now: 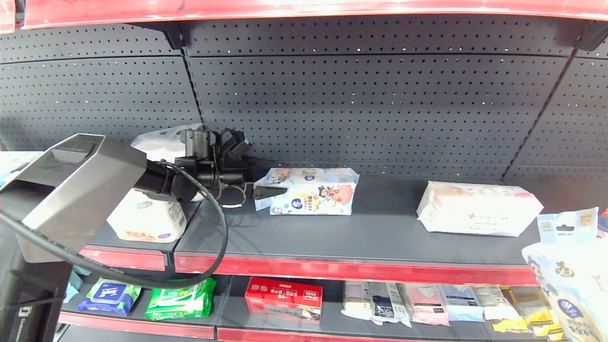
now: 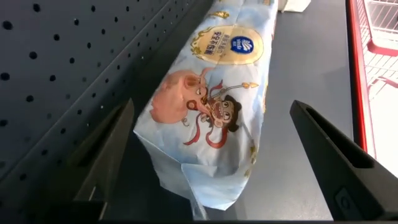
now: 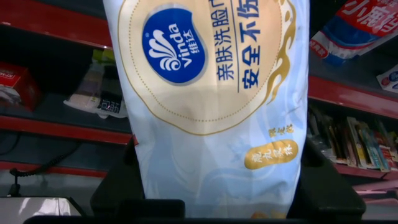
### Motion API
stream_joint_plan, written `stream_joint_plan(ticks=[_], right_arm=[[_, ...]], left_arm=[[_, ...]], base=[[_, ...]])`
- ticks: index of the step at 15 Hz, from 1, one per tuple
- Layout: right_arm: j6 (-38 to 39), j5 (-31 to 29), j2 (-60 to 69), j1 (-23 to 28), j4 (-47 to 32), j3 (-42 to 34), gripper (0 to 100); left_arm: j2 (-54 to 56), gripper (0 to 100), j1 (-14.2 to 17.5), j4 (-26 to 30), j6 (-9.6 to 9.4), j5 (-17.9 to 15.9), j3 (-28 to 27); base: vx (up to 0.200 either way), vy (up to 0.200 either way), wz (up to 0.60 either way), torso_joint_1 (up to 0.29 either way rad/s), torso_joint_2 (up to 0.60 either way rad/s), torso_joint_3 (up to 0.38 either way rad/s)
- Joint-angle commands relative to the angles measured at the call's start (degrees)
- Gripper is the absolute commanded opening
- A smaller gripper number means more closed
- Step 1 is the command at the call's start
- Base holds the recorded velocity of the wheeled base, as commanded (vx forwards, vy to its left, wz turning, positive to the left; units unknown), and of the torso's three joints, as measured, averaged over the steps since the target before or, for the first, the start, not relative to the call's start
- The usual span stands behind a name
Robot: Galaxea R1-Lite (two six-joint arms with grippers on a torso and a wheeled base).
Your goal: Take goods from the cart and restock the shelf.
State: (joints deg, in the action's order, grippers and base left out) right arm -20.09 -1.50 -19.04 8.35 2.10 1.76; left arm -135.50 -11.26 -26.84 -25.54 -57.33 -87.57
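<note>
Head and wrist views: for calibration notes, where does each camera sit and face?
Head view: on the head, looking forward and down at the shelf; left arm and left end effector at left.
Left wrist view: on the left wrist, looking along the shelf at the cartoon pack between open fingers.
Right wrist view: on the right wrist, facing lower shelves; right end effector grips the white-and-gold pack.
Shared: head and left wrist views show the cartoon pack.

Dull and matt, this dark-grey metal shelf board (image 1: 380,228), backed by a matt perforated metal panel (image 1: 380,104), and the glossy red front strip (image 1: 356,271) catches the light. The cartoon-printed pale-blue soft pack (image 2: 211,124) is crinkled, shiny plastic film. The left tool (image 2: 211,107) has black fingers (image 2: 329,162) of smooth matt plastic. The blue-and-white tall pack (image 3: 211,124) is slick, glossy film.
</note>
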Motion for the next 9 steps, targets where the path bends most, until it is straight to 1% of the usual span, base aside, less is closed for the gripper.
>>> stream_joint_plan(ticks=[1, 2, 6, 9], right_arm=[[0.0, 0.0, -0.2, 0.0, 0.0, 0.0, 0], [-0.1, 0.0, -0.3, 0.0, 0.0, 0.0, 0], [-0.1, 0.1, -0.3, 0.0, 0.0, 0.0, 0], [-0.1, 0.1, -0.3, 0.0, 0.0, 0.0, 0]], left_arm=[[0.0, 100, 0.0, 0.2, 0.14, 0.7, -0.1], [0.0, 100, -0.1, 1.5, 0.23, 2.0, -0.1], [-2.3, 100, 0.1, 2.6, 0.23, 2.1, -3.6], [-2.8, 100, 0.0, 3.3, 0.23, 2.4, -4.1]], base=[[0.000, 0.000, 0.00, 0.000, 0.00, 0.000], [0.000, 0.000, 0.00, 0.000, 0.00, 0.000], [0.000, 0.000, 0.00, 0.000, 0.00, 0.000], [0.000, 0.000, 0.00, 0.000, 0.00, 0.000]])
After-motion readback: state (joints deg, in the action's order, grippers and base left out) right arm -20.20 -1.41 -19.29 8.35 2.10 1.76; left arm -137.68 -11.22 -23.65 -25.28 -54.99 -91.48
